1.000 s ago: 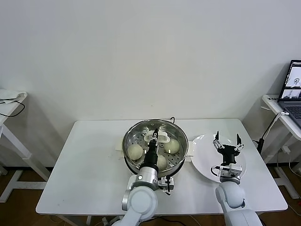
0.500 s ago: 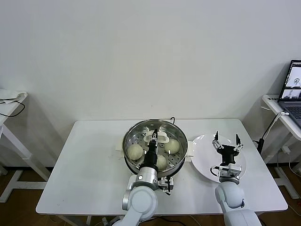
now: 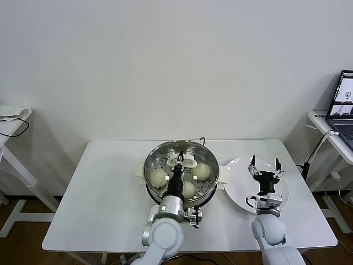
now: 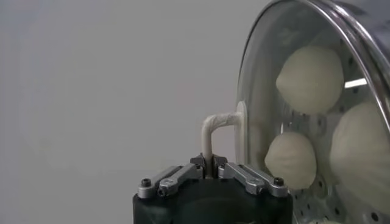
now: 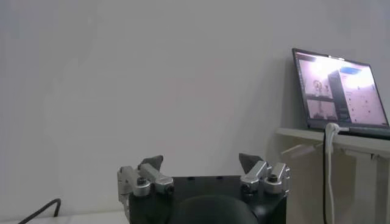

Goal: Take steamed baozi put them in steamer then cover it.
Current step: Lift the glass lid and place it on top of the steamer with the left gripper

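Observation:
The steamer stands at the middle of the white table. The glass cover lies over its opening, and whether it rests on the rim I cannot tell. My left gripper is shut on the cover's cream-white handle, as the left wrist view shows at the gripper. Three steamed baozi show through the glass on the perforated tray, and the left wrist view also has baozi behind the cover. My right gripper hovers open and empty over the plate.
A flat white plate lies to the right of the steamer. A laptop sits on a side table at the far right, and another side table is at the far left. Bare tabletop stretches to the steamer's left.
The left gripper and the cover's handle have shifted very slightly to the left. The right gripper stays open over the plate.

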### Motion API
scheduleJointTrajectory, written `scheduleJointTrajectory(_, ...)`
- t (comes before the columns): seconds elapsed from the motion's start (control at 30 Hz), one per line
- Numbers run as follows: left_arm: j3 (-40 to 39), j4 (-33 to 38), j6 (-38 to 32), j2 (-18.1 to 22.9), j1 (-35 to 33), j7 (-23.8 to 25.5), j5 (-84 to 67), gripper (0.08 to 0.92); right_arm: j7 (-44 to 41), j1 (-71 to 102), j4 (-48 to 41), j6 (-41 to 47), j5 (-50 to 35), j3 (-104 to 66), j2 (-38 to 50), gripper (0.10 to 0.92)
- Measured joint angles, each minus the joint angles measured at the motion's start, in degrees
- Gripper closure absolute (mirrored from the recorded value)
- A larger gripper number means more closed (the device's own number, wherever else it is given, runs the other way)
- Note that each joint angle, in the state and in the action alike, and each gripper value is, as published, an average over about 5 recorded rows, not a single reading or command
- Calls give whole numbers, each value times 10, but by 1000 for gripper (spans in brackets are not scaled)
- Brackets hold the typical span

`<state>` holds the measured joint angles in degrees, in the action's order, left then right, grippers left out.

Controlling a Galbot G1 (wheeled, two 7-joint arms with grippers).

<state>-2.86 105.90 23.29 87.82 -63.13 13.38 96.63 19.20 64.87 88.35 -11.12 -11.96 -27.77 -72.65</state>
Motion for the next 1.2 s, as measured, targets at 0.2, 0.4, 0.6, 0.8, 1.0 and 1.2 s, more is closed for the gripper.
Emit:
scheduleJointTrajectory(0.2,1,-2,-1,2,0,-2,1,806,0,0,0,0,0,0,0,203)
scheduleJointTrajectory(0.4,2,-6,-1,4,0,-2,0,806,0,0,2,0,0,0,1,203)
scheduleJointTrajectory(0.6,5,-8,-2,7,-3,-2,-1,739,0,1,4,0,0,-1,1,203)
scheduleJointTrajectory(0.8,6,0,-3,7,-9,-1,-2,568,0,3,4,0,1,-1,1,203)
scheduleJointTrajectory(1.0,4,16,-1,3,-18,-1,-6,411,0,5,5,-1,3,-1,-3,203)
scheduleJointTrajectory(1.2,2,49,3,-11,-38,5,-20,322,0,5,7,-2,6,-2,-3,203)
